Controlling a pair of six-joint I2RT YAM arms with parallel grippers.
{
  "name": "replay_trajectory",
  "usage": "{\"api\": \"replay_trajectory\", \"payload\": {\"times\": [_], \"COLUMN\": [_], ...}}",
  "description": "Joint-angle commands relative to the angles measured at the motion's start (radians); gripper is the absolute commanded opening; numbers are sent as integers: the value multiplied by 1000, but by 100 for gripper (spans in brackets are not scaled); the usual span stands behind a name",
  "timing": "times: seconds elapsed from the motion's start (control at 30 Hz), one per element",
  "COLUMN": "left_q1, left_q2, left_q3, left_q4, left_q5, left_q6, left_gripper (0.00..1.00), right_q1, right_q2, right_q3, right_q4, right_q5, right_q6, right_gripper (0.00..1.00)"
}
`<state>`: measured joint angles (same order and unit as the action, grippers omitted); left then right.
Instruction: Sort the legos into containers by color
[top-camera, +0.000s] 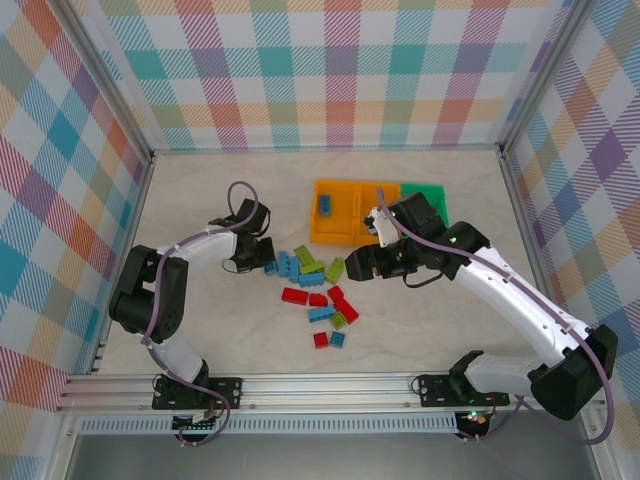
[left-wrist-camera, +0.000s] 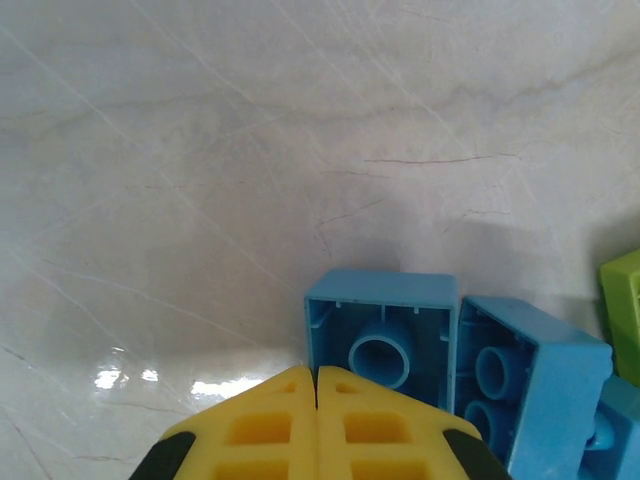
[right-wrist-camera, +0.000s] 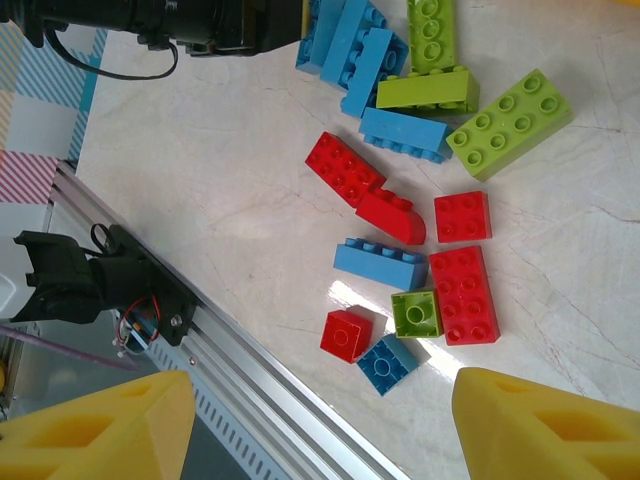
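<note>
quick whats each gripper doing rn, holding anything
Left gripper: closed, fingers pressed together, holding nothing; a blue lego lies just past the tips.
Right gripper: open, holding nothing.

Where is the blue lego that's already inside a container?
In the top view, the blue lego lies in the leftmost orange container, near its left wall, just beyond the loose pile of legos.

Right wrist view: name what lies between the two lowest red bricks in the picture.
A small green brick, close beside the long red brick, with a gap to the small red brick; the right wrist view shows it.
</note>
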<state>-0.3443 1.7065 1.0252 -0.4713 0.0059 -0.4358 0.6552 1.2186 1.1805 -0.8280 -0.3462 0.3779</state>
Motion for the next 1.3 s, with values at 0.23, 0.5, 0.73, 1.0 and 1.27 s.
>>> {"api": "replay_trajectory", "payload": {"times": [0.23, 0.5, 0.73, 1.0, 1.27], "left_q1": [-1, -133, -254, -266, -269], "left_q2": [-159, -275, 15, 388, 379], "left_q3": [12, 141, 439, 840, 873], "left_q4": [-125, -47, 38, -117, -96], "left_q5": [3, 31, -31, -183, -109], "left_q6": [6, -39, 50, 63, 70], "left_gripper": [0, 0, 0, 0, 22], "right_q1": [15, 15, 15, 15, 14], "right_q2": [-20, -71, -112, -189, -226], "right_q3": [22, 2, -22, -45, -71], "right_q4": [37, 93, 120, 57, 46], "right_q5": [-18, 109, 154, 189, 232], "right_q6": [19, 64, 104, 119, 121], "right_gripper": [69, 71, 71, 72, 73]}}
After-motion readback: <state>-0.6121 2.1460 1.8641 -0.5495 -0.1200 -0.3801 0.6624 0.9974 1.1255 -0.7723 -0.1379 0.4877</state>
